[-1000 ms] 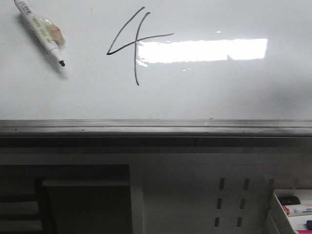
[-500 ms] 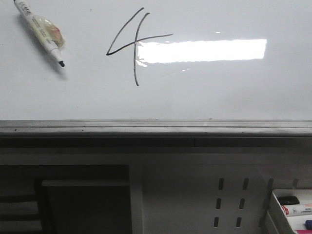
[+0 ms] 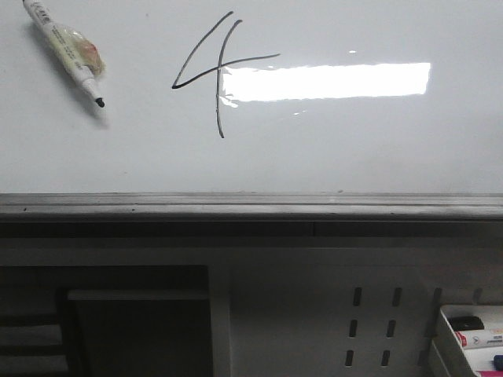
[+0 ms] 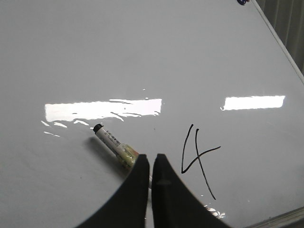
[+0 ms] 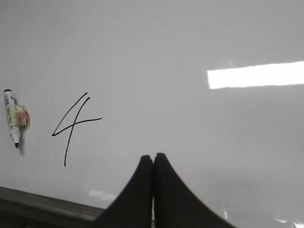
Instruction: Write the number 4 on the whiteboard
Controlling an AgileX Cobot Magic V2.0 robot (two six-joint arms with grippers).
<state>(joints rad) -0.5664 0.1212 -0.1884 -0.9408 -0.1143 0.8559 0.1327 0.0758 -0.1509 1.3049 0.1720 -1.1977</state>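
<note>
The whiteboard fills the upper half of the front view, with a grey edge rail along its near side. The number 4 is drawn on it in thin black strokes. A white marker, uncapped with a black tip, lies flat on the board to the left of the 4. No gripper shows in the front view. My left gripper is shut and empty, above the board; the marker lies just beyond its tips, the 4 beside it. My right gripper is shut and empty, apart from the 4 and the marker.
Below the rail stands a grey perforated panel with slots. A white tray holding markers sits at the lower right. A dark recess is at the lower left. Ceiling lights glare on the board.
</note>
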